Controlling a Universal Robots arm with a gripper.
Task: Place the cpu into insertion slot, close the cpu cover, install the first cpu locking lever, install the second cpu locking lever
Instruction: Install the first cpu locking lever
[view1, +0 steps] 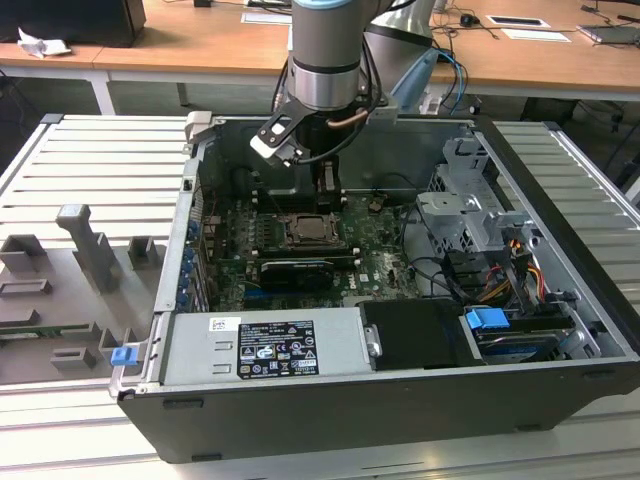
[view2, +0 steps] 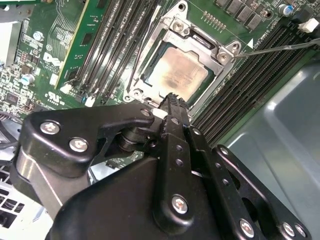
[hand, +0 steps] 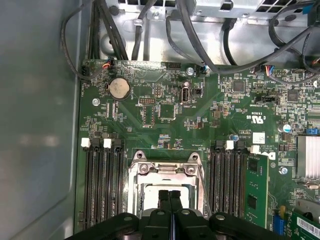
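I am judging the cpu (view2: 177, 75) to be light, stiff and fragile, best taken by its opposite edges. It is lying just below my fingertips, framed by the cpu cover (hand: 165, 168). My gripper (view2: 174, 98) is hovering there, fingers pressed together and holding nothing.

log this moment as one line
dull silver-beige square cpu: seated flat | thin silver metal cpu cover: down around it | gripper: shut, empty, above it
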